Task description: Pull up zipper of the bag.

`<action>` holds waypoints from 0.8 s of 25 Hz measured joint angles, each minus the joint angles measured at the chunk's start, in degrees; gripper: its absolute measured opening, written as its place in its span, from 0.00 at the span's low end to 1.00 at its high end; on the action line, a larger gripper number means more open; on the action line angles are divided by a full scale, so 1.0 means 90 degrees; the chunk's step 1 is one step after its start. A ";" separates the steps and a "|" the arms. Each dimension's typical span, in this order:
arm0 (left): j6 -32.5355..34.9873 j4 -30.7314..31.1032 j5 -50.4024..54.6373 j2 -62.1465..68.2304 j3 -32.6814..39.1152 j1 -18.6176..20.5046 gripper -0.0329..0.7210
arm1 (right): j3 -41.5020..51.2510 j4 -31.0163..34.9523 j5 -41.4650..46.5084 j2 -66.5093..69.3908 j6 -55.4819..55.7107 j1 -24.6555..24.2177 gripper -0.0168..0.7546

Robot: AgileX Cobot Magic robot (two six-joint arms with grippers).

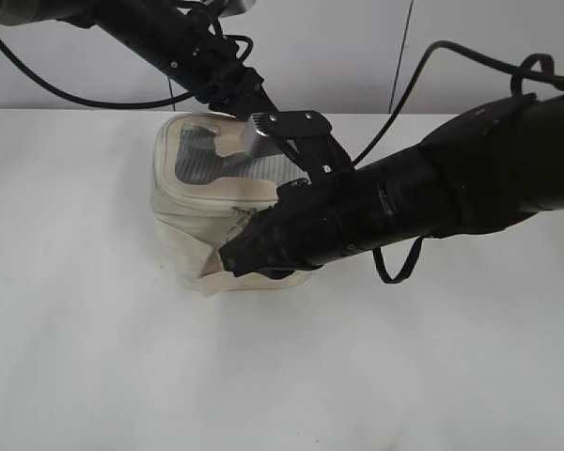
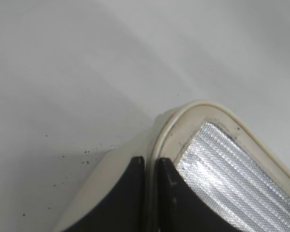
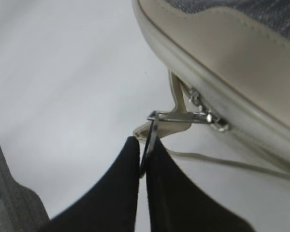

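The cream boxy bag [image 1: 199, 202] with a grey mesh lid panel [image 1: 199, 155] stands on the white table. My left gripper [image 2: 151, 163] is shut on the bag's lid rim [image 2: 183, 113] at its far right corner; in the exterior view it sits there [image 1: 256, 122]. My right gripper [image 3: 144, 145] is shut on the silver ring pull [image 3: 151, 137] of a metal slider [image 3: 205, 116] on the cream zipper track [image 3: 208, 94]. In the exterior view the right gripper [image 1: 233, 256] is at the middle of the bag's front. A second slider is visible beside the first.
The white table [image 1: 94, 357] spreads around the bag. Black cables [image 1: 395, 268] hang from the right arm just right of the bag. A white wall with a dark vertical seam [image 1: 401, 56] stands behind the table.
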 joint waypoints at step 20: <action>-0.3016 0.2571 -0.0594 -0.3873 0.2785 0.0020 0.26 | 0.0212 -0.7380 0.3398 -0.3411 0.7395 -0.1943 0.67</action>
